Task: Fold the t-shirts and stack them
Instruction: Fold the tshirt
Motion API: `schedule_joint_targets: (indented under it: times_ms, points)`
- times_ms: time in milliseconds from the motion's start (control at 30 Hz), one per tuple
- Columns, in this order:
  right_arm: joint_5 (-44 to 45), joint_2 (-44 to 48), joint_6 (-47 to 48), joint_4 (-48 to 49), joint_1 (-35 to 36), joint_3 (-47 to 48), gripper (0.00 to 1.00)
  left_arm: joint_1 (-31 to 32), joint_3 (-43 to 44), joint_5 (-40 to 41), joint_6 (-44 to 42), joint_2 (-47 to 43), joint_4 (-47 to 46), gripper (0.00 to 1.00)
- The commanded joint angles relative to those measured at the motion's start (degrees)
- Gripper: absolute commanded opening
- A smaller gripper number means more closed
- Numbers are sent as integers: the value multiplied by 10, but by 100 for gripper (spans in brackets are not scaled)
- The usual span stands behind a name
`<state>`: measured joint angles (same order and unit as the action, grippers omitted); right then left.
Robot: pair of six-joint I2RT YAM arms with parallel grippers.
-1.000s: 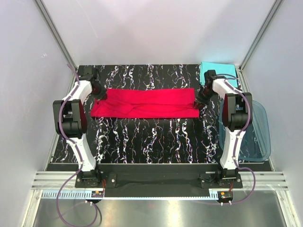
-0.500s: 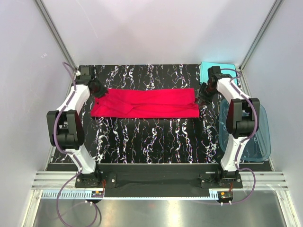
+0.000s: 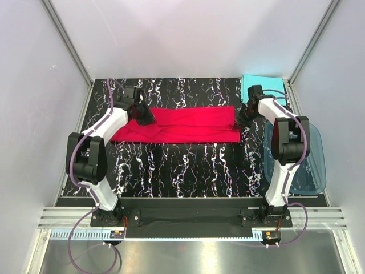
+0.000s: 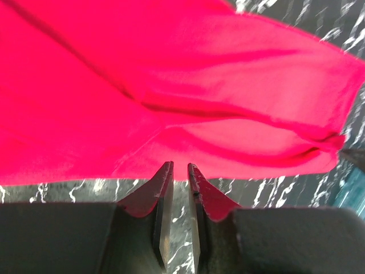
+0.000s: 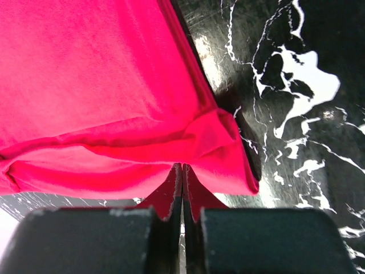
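The red t-shirt (image 3: pixel 182 124) lies as a long folded strip across the back of the black marbled table (image 3: pixel 182 168). My left gripper (image 3: pixel 145 116) hovers over the strip's left part. In the left wrist view (image 4: pixel 178 165) its jaws stand a narrow gap apart, tips at the shirt's (image 4: pixel 171 74) near edge, with bare table showing between them. My right gripper (image 3: pixel 240 120) is at the strip's right end. In the right wrist view (image 5: pixel 182 165) its jaws are pressed together at the shirt's (image 5: pixel 85 85) bunched corner. The turquoise t-shirt (image 3: pixel 265 85) lies folded at the back right corner.
A translucent blue plastic tub (image 3: pixel 311 165) stands on the table's right side beside the right arm. White walls and metal frame posts close in the back and both sides.
My left gripper has swung from the shirt's left end further right over the shirt. The right gripper has hardly moved. The shirt's outline looks the same.
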<state>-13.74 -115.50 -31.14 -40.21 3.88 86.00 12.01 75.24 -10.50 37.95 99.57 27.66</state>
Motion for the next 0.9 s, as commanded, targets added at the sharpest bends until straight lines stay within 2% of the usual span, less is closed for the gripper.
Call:
schedule_joint_targets:
  times_ms: [0, 367, 633, 867]
  points:
    - [-13, -10, -10, 24, 5, -4, 0, -3, -9, -18, -11, -33, -11, 20]
    - [6, -46, 3, 25, 4, 35, 0, 11, -37, -32, -19, -51, -3, 20]
    - [23, -81, 11, 7, 4, 115, 0, 23, -32, -29, -29, -54, 7, 20]
    - [14, -13, 13, -12, 6, 67, 1, 35, -33, -36, -41, -47, 7, 20]
